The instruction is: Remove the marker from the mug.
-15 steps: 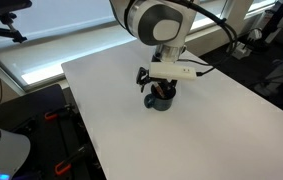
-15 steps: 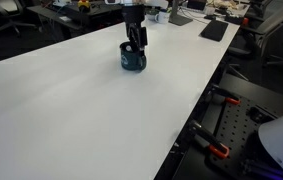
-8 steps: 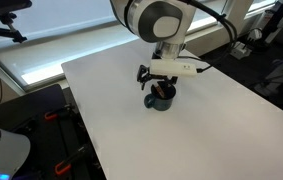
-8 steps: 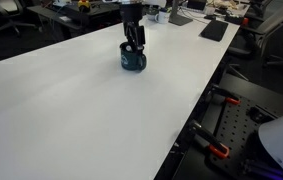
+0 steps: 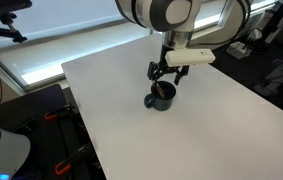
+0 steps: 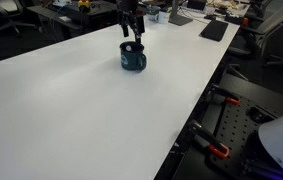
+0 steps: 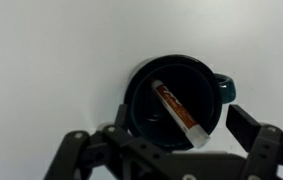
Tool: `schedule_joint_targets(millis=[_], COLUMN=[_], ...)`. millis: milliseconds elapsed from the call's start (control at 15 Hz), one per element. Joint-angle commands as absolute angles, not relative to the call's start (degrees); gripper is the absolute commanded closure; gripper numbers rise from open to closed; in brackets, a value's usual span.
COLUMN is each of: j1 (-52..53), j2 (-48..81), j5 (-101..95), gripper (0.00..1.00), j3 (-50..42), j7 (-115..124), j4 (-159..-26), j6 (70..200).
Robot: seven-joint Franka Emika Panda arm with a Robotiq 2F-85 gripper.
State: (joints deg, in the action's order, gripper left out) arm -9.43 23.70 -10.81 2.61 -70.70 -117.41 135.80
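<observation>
The dark blue-grey mug [image 7: 139, 82] stands upright on the white table, and it shows in both exterior views [image 5: 161, 99] [image 6: 132, 60]. The marker [image 7: 177, 109], reddish with a pale end, leans inside the mug, its pale end on the rim nearest the camera. My gripper [image 7: 169, 152] hangs right above the mug with its fingers spread on either side and nothing between them. In both exterior views the gripper [image 5: 167, 73] [image 6: 131, 29] is a short way above the mug's rim, not touching it.
The white table [image 5: 211, 120] [image 6: 71, 110] is wide, with edges near the mug's far side. A dark keyboard [image 6: 214, 30] lies at the far end. Black stands with orange clamps [image 6: 216, 150] sit beside the table.
The gripper has risen from down at the mug to a short way above it and turned a little. The marker stays in the mug, which has not moved.
</observation>
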Motion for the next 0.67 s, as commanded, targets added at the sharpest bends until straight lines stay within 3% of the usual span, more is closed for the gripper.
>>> schedule_joint_targets(millis=[0, 600], j1=[-8.8, -9.3], j2=[23.7, 26.2], j5=[-10.5, -11.3], gripper=[0.0, 0.0], j3=[2.0, 3.3], j7=[-71.0, -88.8], j4=[-117.3, -116.0], j6=[135.7, 133.8])
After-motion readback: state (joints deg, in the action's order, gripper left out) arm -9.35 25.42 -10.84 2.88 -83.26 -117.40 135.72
